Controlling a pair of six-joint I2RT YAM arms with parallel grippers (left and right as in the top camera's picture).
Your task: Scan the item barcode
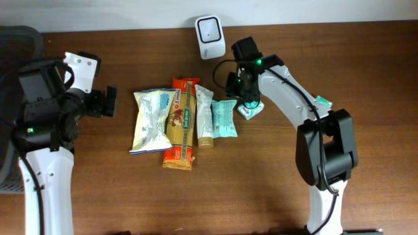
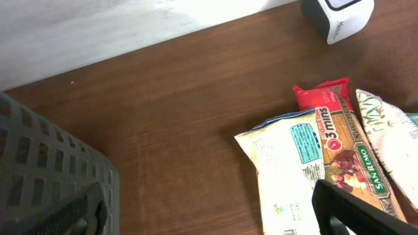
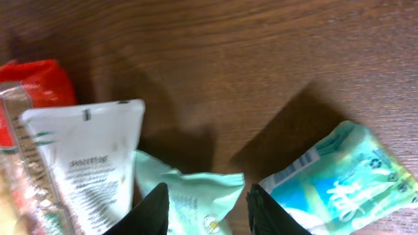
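We fear our right gripper (image 3: pixel 208 196), jaws part-open over the corner of the mint packet (image 3: pixel 189 186) on the table (image 3: pixel 228 52) with the teal packet (image 3: pixel 343 179) just beside, may pinch only thin film and drop it short of the scanner (image 1: pixel 210 28); our left gripper (image 1: pixel 108 101) idles wide open.

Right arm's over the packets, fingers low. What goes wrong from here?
1. The right fingers straddle only an end corner of the pale green plastic packet. A grip that shallow may slip when the packet is lifted.
2. The white plastic tube and the teal-blue plastic packet lie close on either side, so a finger could nudge one or drag it along.
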